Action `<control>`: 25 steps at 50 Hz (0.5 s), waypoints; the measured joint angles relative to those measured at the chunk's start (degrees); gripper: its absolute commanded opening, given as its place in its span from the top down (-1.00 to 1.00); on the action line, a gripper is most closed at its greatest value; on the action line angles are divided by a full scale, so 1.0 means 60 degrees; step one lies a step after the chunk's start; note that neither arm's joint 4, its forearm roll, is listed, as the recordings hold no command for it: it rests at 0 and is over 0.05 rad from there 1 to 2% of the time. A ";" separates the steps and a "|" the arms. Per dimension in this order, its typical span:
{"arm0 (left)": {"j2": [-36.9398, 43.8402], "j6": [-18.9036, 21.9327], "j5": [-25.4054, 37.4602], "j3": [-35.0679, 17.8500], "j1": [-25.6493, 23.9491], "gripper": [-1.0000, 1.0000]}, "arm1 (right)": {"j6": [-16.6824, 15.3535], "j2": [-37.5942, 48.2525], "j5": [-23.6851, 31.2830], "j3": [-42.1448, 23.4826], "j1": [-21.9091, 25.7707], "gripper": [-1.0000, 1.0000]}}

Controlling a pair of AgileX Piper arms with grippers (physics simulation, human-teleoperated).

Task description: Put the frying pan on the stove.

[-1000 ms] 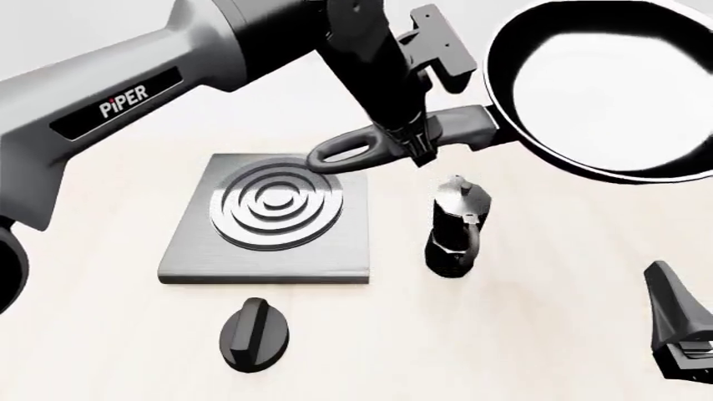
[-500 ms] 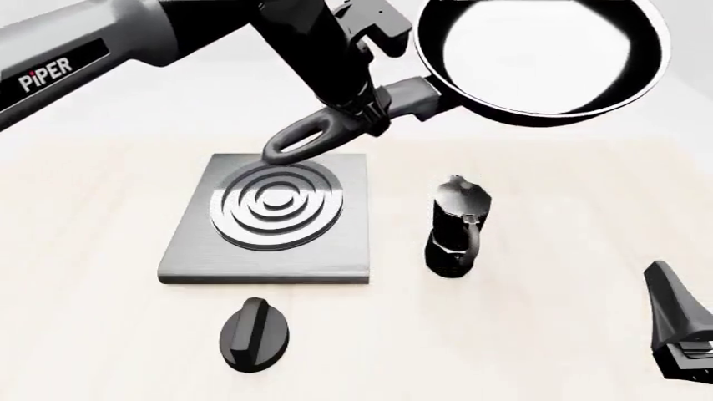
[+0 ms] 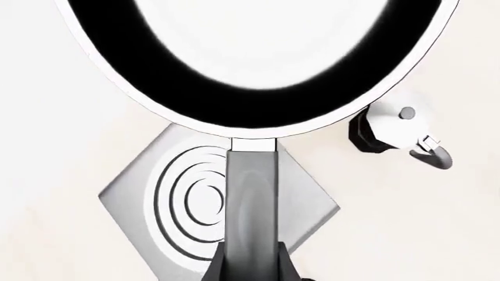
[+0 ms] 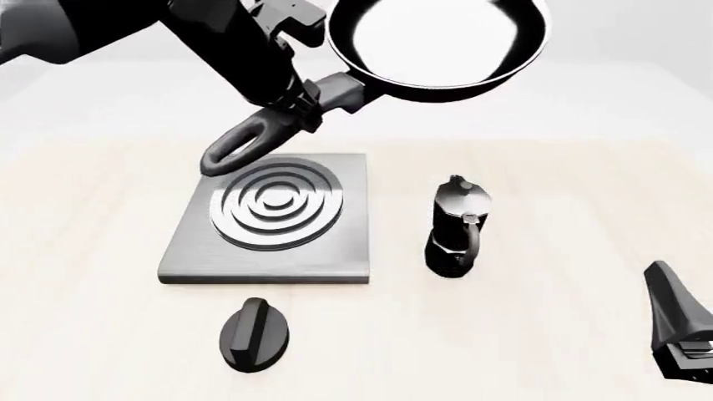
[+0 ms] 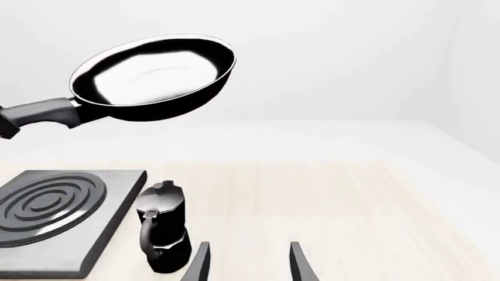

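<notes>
The left gripper (image 4: 292,107) comes in from the upper left of the front view and is clamped on the dark grey handle of the frying pan (image 4: 437,42), between the pan bowl and the oval loop end. The pan hangs in the air, well clear of the table (image 4: 535,317), its bowl up and to the right of the grip and its loop end sloping down toward the far edge of the stove (image 4: 267,219). In the left wrist view the handle runs straight out from the gripper over the stove's rings, with the glossy bowl (image 3: 258,64) beyond.

The stove lies flat on the table, nothing resting on it. In front of it, near its front edge, lies a small black oval knob (image 4: 255,333).

Just right of the stove stands a moka pot (image 4: 455,227), upright (its handle turned toward the camera).

At the far right, low in the front view, the right gripper (image 4: 682,334) sits near the table; its wrist view shows the two fingers (image 5: 200,263) spread apart with nothing between them.
</notes>
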 measured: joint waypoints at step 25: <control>-0.2099 -0.0716 -0.0465 0.2698 0.1560 1.00 | 0.0000 0.0000 0.0000 0.0000 0.0000 -1.00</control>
